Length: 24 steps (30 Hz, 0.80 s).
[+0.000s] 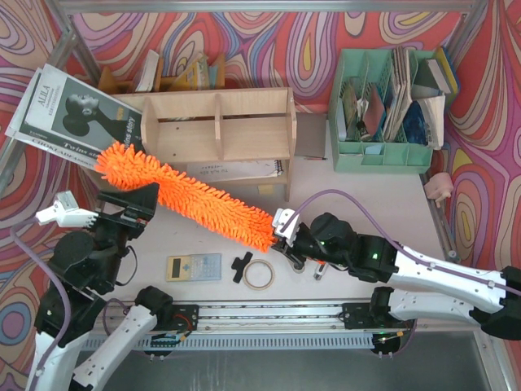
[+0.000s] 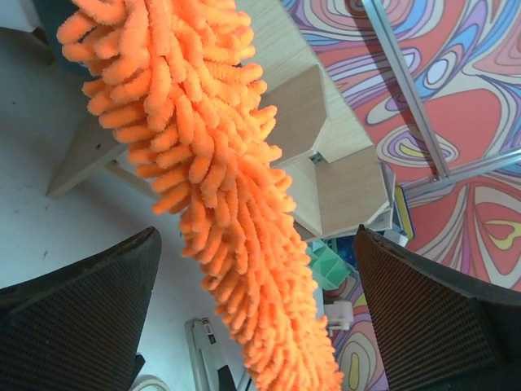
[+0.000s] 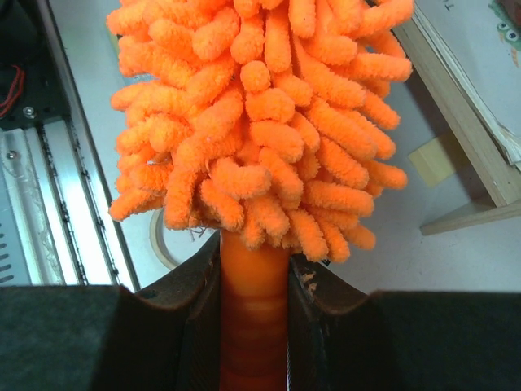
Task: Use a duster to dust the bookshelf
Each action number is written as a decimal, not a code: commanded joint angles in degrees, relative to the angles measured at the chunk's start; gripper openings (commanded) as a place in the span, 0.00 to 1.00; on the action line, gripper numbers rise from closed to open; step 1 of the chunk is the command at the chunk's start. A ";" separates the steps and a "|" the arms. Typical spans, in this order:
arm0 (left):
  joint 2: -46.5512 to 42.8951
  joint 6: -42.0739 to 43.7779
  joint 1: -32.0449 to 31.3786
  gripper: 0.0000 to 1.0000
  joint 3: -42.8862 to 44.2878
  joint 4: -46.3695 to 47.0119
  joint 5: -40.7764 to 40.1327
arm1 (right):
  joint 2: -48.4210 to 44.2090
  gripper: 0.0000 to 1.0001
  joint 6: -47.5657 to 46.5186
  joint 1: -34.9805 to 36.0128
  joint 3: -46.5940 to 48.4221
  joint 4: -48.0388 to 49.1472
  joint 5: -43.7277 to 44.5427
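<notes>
From above, the bookshelf [image 1: 220, 122] stands toward the back of the bench [image 1: 387, 183], with a magazine [image 1: 65, 114] to its left and a mint green file organizer [image 1: 378, 155] close by on its right. The duster [image 1: 187, 195] runs slantwise in front of the shelf, its fluffy tip just beside the shelf's left side and its handle end pointing toward the middle of the bench. The right gripper [image 1: 281, 231] is pinching that handle end. The left gripper [image 1: 134, 210] sits at the duster's near edge, close to the fluffy tip, with its jaws spread. A calculator [image 1: 194, 266] and a roll of tape [image 1: 259, 275] lie on the bench nearer the arm bases. In the left wrist view the orange strands hang down between the two dark fingers [image 2: 81, 318], with a gap on either side, so nothing is grasped. The plywood dividers of the bookshelf show behind the duster. In the right wrist view the jaws are pressed tight on the smooth orange handle, the chenille head bushing out just above them. A leg of the shelf is visible at the right edge, and part of the tape roll shows at lower left.
</notes>
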 commanded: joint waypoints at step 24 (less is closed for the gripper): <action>-7.86 -15.41 0.16 0.28 -14.68 -4.90 -9.86 | 1.69 0.00 -3.60 0.23 2.56 -0.62 -7.14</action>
